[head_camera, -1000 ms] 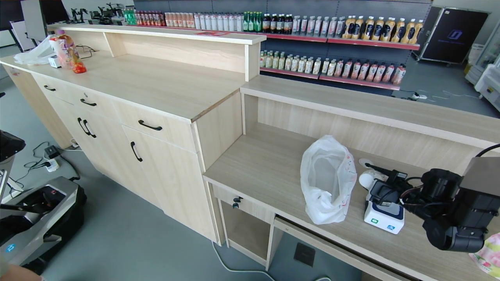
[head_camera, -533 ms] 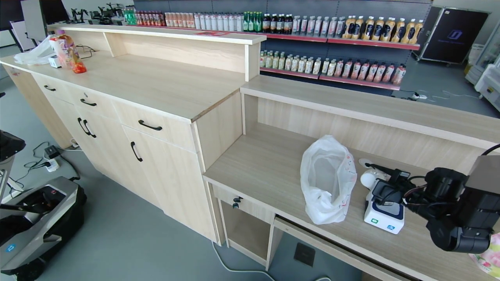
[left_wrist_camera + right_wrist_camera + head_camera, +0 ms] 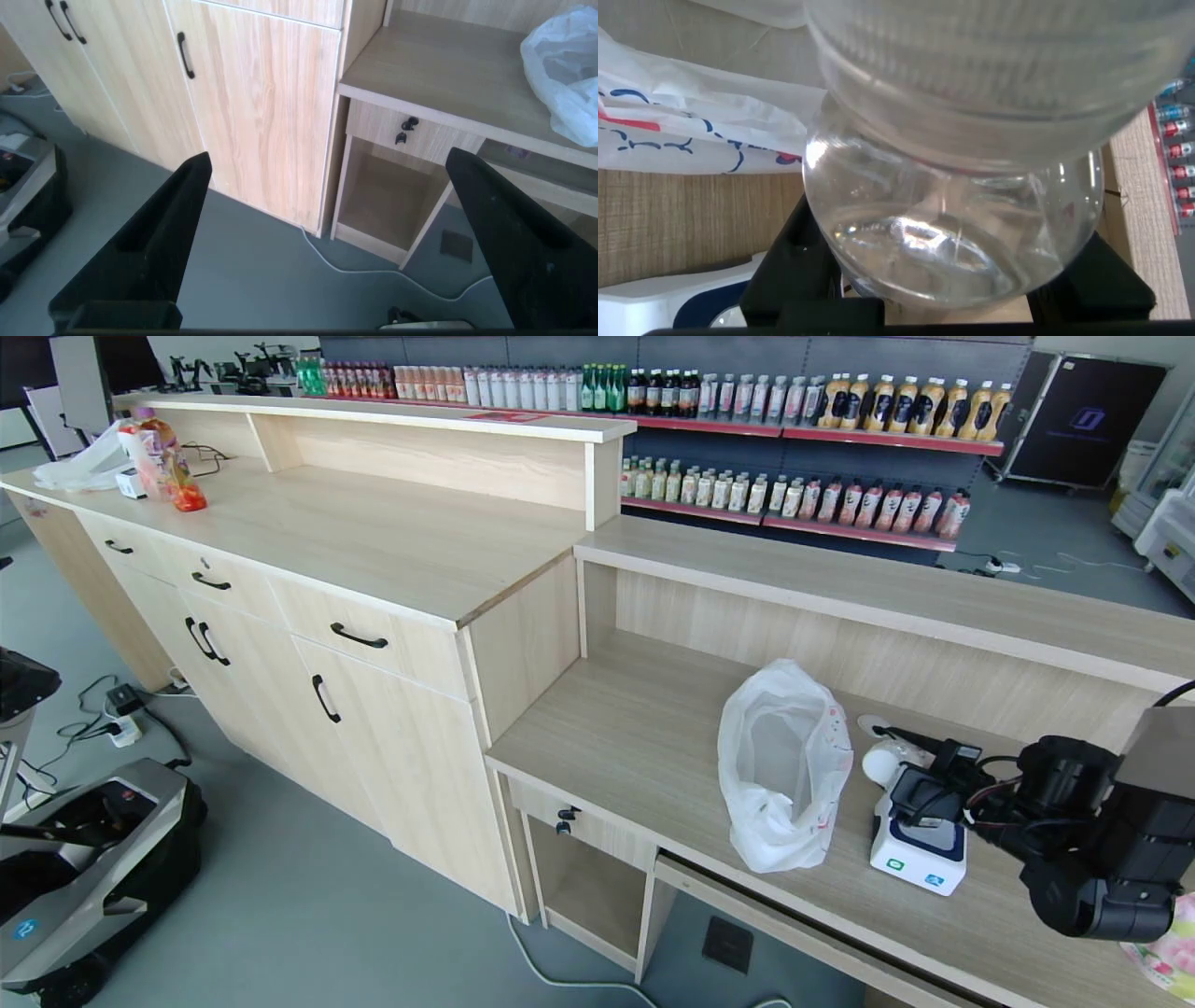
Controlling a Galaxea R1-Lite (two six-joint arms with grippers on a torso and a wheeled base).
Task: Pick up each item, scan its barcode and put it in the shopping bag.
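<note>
A clear plastic bottle (image 3: 952, 187) lies between the black fingers of my right gripper (image 3: 948, 280), which is shut on it. In the head view that gripper (image 3: 898, 765) holds the bottle (image 3: 879, 763) sideways just above the white barcode scanner (image 3: 920, 859), with its white cap end pointing toward the white shopping bag (image 3: 784, 765). The bag stands open on the lower counter (image 3: 635, 737), left of the scanner. My left gripper (image 3: 327, 163) hangs open over the grey floor, off the counter's front left corner, with nothing between its fingers.
A pink packaged item (image 3: 1167, 943) lies at the counter's near right edge. A raised wooden ledge (image 3: 840, 579) runs behind the counter, and a taller cabinet (image 3: 373, 551) stands to the left. Shelves of bottled drinks (image 3: 794, 439) line the back wall.
My right gripper has shifted slightly to the right with the bottle, staying over the scanner. The bag and the left gripper have not moved.
</note>
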